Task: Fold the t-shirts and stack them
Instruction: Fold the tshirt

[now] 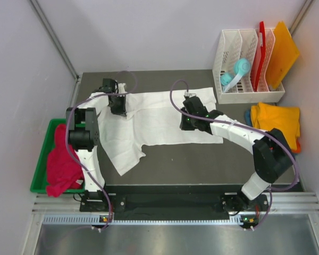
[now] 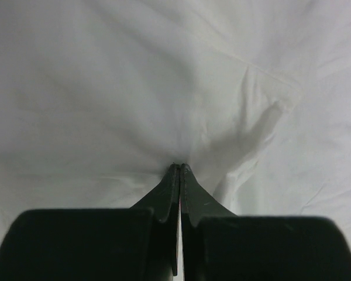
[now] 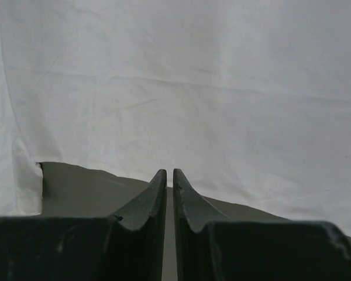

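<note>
Dark grey desk (image 1: 202,159), pale walls on three sides. White rack (image 1: 227,58) at far right corner; a red board (image 1: 261,50) and an orange board (image 1: 283,50) stand upright in it.

White t-shirt (image 1: 154,114) lies spread out across the middle of the desk, wrinkled, one part trailing toward the near-left.

Left fingers (image 2: 179,171): pressed fully together, no gap, with white cloth pinched at the tips. Fabric puckers and fans out from that point. The top view puts this grip on the far-left part of the shirt.

Right fingers (image 1: 189,121): hovering above the shirt, right of its middle. In the wrist view they are narrow, only a thin slit between them, tips well above the cloth, with bare desk past the hem. The hem is not caught.

Crimson-pink t-shirt (image 1: 61,164) is heaped in the green bin (image 1: 40,178) at the left edge, spilling over its near rim. Yellow-orange t-shirt (image 1: 277,119) lies folded at the right, just below the rack, well apart from the white one.
</note>
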`<state>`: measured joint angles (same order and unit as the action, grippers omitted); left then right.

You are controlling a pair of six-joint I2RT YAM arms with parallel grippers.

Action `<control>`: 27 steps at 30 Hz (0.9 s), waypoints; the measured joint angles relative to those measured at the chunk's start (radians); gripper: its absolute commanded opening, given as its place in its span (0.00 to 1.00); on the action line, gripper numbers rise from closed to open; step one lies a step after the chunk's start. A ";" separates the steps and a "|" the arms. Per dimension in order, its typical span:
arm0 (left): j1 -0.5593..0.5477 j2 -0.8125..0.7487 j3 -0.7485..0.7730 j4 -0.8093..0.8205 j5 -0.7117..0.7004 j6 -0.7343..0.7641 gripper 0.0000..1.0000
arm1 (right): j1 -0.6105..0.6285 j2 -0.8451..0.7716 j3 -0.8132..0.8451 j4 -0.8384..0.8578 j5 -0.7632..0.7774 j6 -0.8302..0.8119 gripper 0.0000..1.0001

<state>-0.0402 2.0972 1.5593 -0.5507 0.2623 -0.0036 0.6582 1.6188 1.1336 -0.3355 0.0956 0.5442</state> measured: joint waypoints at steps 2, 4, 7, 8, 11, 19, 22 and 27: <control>0.000 -0.013 -0.027 0.015 0.008 0.005 0.00 | 0.003 0.008 0.000 -0.001 0.000 0.001 0.09; 0.000 -0.032 -0.047 0.016 0.011 0.006 0.00 | 0.008 0.017 0.001 0.000 -0.001 0.003 0.09; -0.002 -0.053 -0.058 0.011 0.018 0.007 0.00 | 0.023 0.031 0.002 0.001 -0.002 0.009 0.09; -0.003 -0.060 -0.061 0.014 0.022 0.007 0.00 | 0.028 0.035 0.002 0.000 -0.002 0.011 0.09; -0.011 -0.085 -0.078 0.019 0.037 0.009 0.00 | 0.040 0.042 0.002 0.003 -0.004 0.018 0.08; -0.079 -0.115 -0.110 0.002 0.082 0.037 0.00 | 0.043 0.041 0.000 0.008 -0.002 0.031 0.08; -0.111 -0.104 -0.109 -0.008 0.098 0.058 0.00 | 0.043 0.039 -0.002 0.007 0.004 0.037 0.08; -0.154 -0.034 -0.070 -0.068 0.116 0.085 0.00 | 0.046 0.019 -0.008 0.006 0.017 0.043 0.08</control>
<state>-0.1947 2.0636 1.4895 -0.6182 0.3786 0.0818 0.7044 1.6379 1.1252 -0.3298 0.1127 0.5869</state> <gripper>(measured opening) 0.010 0.084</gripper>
